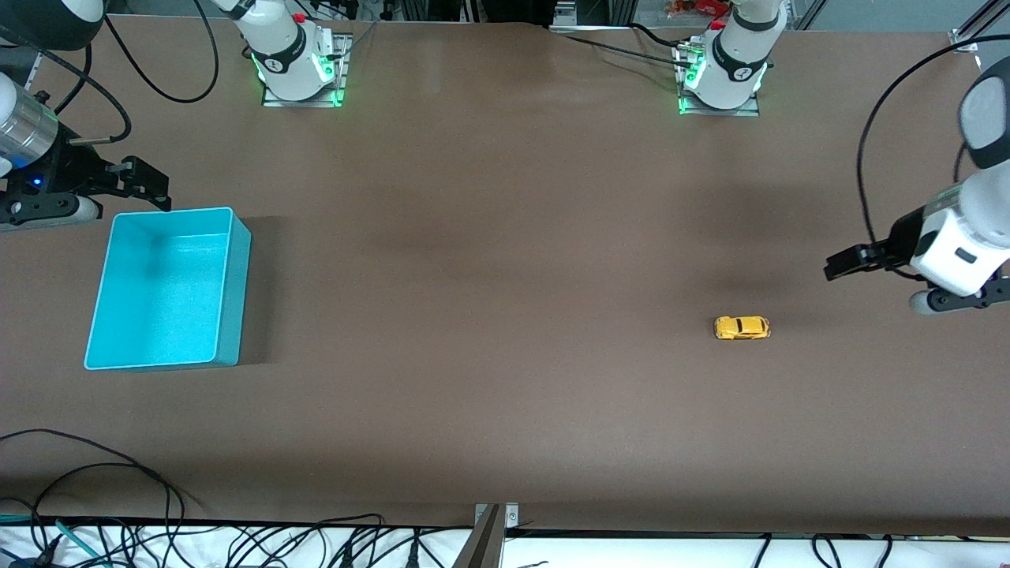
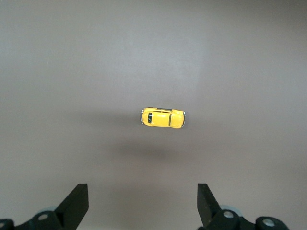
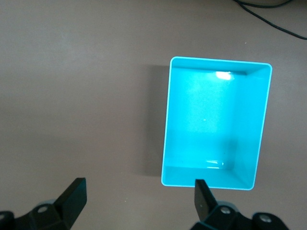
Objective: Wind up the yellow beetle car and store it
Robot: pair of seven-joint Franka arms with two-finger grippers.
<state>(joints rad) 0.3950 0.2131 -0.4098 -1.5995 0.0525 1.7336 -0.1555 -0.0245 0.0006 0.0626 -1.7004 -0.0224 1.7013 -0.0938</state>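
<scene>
Left claw [image 1: 848, 264] is being held spread wide and empty above the tabletop [image 1: 505, 315] at the left arm's end, nothing being touched by its fingers [image 2: 76, 203]; the yellow beetle car [image 1: 742, 328] is being shown resting on its wheels on the bare tabletop, toward the table's middle from this claw and well apart from it; the car's long axis is lying along the table's length, roughly parallel to the line between the spread fingertips in the left wrist view; the left arm is judged much the nearer; right claw [image 1: 146, 185] is being kept waiting, likewise spread and empty, over the rim of the empty turquoise bin [image 1: 225, 292].
</scene>
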